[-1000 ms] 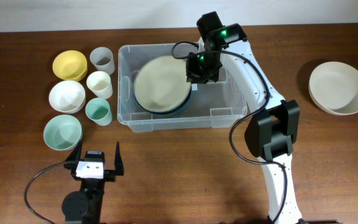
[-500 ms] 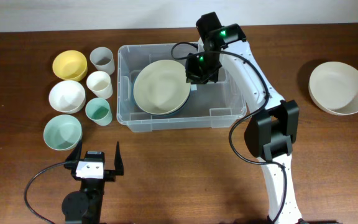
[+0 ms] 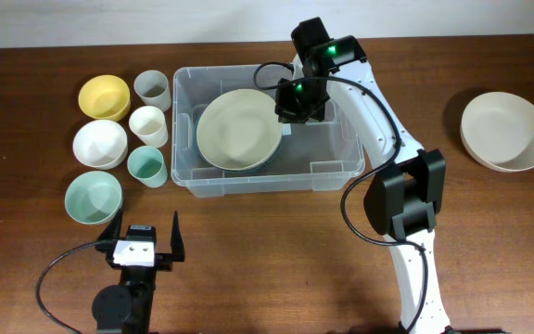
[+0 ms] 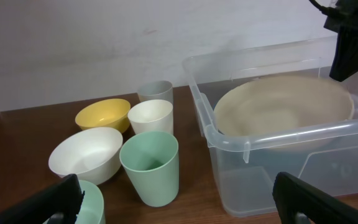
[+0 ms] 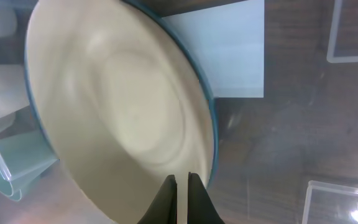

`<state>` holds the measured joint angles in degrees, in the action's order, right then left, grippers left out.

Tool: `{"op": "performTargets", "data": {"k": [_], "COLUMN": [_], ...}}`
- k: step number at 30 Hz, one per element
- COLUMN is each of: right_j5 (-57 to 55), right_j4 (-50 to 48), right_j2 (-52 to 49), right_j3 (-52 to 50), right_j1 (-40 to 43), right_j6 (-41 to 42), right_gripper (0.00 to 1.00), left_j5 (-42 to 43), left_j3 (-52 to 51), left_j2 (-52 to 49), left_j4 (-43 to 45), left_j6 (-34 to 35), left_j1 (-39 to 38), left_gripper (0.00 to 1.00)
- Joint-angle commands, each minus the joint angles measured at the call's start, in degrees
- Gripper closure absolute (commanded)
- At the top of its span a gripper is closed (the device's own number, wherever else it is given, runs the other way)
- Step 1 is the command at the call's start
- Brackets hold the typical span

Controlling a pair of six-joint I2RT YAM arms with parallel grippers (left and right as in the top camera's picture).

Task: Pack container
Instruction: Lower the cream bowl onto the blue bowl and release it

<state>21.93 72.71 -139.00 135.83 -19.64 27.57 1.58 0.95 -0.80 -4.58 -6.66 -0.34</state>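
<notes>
The container (image 3: 248, 184), a big clear tub, stands at the table's middle back. Inside it a wide cream bowl (image 3: 235, 130) with a blue outside lies tilted, its right side raised in the left wrist view (image 4: 278, 112). My right gripper (image 3: 288, 115) reaches into the tub at the bowl's right rim. In its wrist view the gripper (image 5: 180, 180) is shut to a thin slit over the bowl's inner wall (image 5: 117, 112), just inside the rim. My left gripper (image 3: 145, 224) rests wide open near the front edge, holding nothing (image 4: 173, 210).
Left of the tub stand a yellow bowl (image 3: 104, 96), a grey cup (image 3: 152, 88), a white cup (image 3: 147, 125), a white bowl (image 3: 99, 144), a green cup (image 3: 146, 166) and a pale green bowl (image 3: 93, 197). A beige bowl (image 3: 505, 131) sits far right.
The cream bowl was blurred with motion a second ago and now lies still, in about the same place in the tub. The right fingers have drawn together. The left arm has not moved.
</notes>
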Motion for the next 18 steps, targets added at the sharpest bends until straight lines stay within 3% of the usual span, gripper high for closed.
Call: {"op": "performTargets", "data": {"k": [1,14,18], "right_j5": [-0.8,-4.8,-4.9], "right_j4": [-0.3,0.8,0.9], "right_j2": [-0.3,-0.3,-0.2], "right_j3": [-0.3,-0.2,0.6], "right_j1": [-0.6,-0.3,0.7], "right_j6": [-1.0,-1.2,-1.3], "right_gripper": [0.96,0.96,0.83], "left_j5": [0.6,0.6,0.6], "left_j3": [-0.4,-0.4,-0.4], "left_j2": [0.4,0.4,0.4], "left_j4": [0.0,0.0,0.0], "left_j6": [-0.3,-0.3,-0.3], "left_j1": [0.2,0.2,0.3], "left_gripper": [0.0,0.0,0.0]}}
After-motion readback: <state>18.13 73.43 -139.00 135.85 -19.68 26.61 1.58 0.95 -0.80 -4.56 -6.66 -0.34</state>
